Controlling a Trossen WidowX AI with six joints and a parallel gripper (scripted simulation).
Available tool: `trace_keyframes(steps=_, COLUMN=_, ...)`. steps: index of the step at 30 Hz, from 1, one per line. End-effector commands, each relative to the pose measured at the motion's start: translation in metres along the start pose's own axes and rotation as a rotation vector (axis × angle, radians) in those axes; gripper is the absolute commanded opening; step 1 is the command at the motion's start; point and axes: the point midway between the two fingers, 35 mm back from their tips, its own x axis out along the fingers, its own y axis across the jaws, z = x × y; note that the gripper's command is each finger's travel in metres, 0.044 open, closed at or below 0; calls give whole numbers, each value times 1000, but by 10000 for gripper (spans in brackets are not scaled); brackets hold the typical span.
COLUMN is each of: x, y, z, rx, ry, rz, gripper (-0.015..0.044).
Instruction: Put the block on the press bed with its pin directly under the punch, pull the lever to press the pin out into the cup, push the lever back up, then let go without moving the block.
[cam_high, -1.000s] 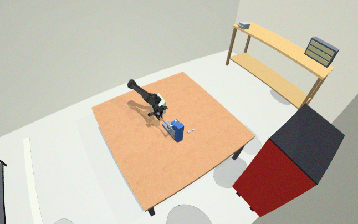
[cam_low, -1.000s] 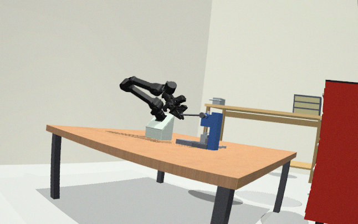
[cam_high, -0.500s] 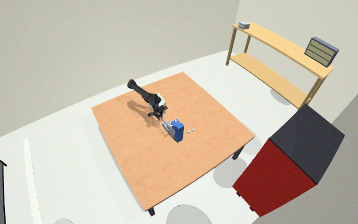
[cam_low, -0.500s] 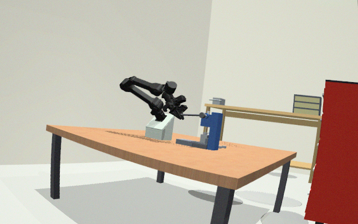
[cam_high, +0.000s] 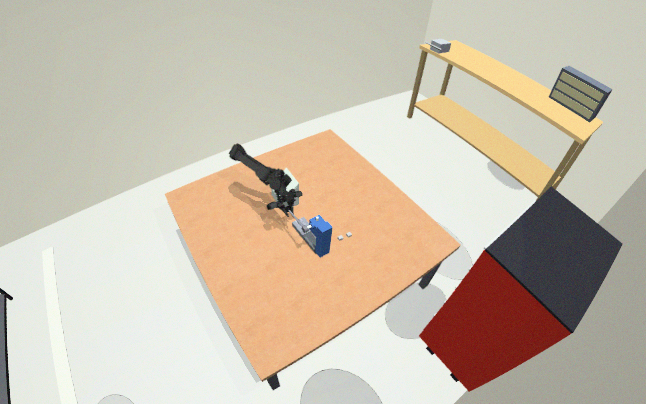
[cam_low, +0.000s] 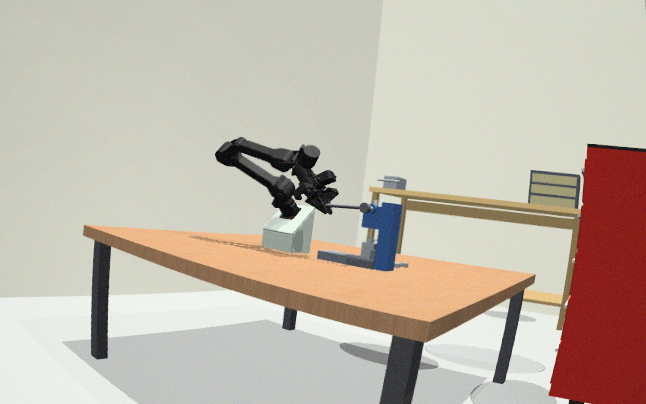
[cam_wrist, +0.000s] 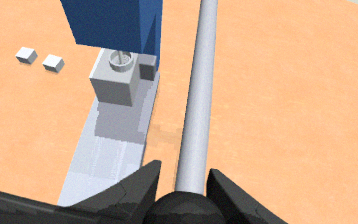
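Black WidowX gripper (cam_high: 288, 212) (cam_low: 327, 210) (cam_wrist: 184, 167) clamped on the grey lever (cam_high: 294, 216) (cam_low: 345, 206) (cam_wrist: 199, 95) of a blue press (cam_high: 323, 239) (cam_low: 389, 237) (cam_wrist: 112, 22), lever approx. horiz. Grey block (cam_high: 304, 224) (cam_low: 368, 249) (cam_wrist: 114, 82) sits upright on the press bed (cam_high: 300, 233) (cam_low: 345, 258) (cam_wrist: 82, 165), nr. the blue column. Two small white cubes (cam_high: 344, 236) (cam_wrist: 40, 59) lie on the wood tabletop (cam_high: 240, 280) (cam_low: 300, 270) (cam_wrist: 280, 125), beside the press.
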Motion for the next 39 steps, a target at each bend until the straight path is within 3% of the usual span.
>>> trace_keyframes(steps=1, x=-2, y=1, z=4, rx=0, ry=-9, rz=6, gripper=0)
trace_keyframes(steps=39, x=-13, y=1, z=15, rx=0, ry=-9, rz=6, gripper=0)
